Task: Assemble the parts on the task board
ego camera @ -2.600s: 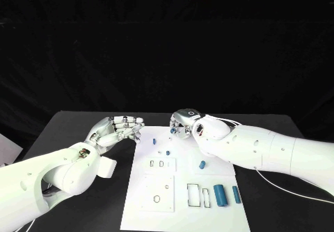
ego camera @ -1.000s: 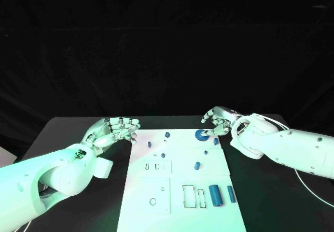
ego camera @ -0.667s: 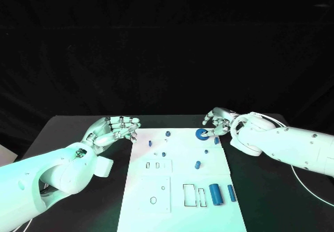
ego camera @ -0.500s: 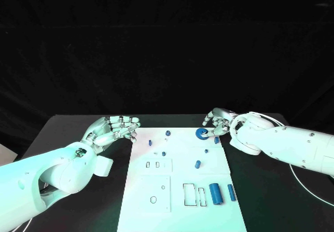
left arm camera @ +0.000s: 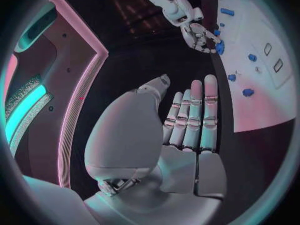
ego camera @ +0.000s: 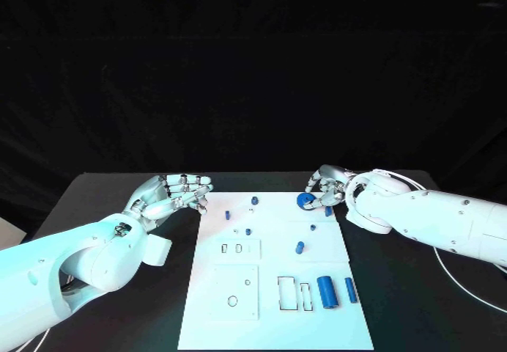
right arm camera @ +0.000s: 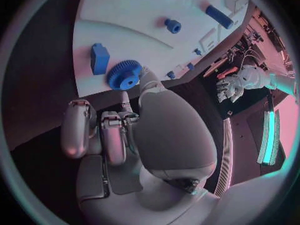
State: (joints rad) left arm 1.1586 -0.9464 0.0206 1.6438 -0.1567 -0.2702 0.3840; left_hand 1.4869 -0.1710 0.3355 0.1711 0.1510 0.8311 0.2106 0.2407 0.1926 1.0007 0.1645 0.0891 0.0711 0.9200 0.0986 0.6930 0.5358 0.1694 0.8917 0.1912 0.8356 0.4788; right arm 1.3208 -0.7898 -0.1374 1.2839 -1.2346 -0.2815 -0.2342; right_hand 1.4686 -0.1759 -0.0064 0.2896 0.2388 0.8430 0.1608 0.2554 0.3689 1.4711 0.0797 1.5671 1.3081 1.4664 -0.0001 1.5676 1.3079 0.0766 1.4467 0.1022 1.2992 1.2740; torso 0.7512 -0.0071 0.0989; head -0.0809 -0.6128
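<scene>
The right hand point(ego camera: 327, 188) hovers at the far right corner of the task board point(ego camera: 277, 308), its fingers curled down around the blue gear point(ego camera: 306, 202). In the right wrist view the gear point(right arm camera: 125, 75) lies flat on the board with a fingertip point(right arm camera: 147, 78) just touching its rim, so I judge the hand is touching it rather than holding it (whether any grip is left, I cannot tell). A small blue block point(right arm camera: 99, 58) sits just beside the gear.

The left hand point(ego camera: 174, 193) waits off the board's far left edge above the desk point(ego camera: 95, 198), fingers partly curled and close together, holding nothing.

To do this step well, the gear should probably sit flat and centred on its seat before the fingers lift straight up, without nudging the block. Nearer the robot on the board lie a large blue cylinder point(ego camera: 325, 292) and a thinner rod point(ego camera: 349, 290), still to be placed.

No brand, label or writing can be read on anything.
</scene>
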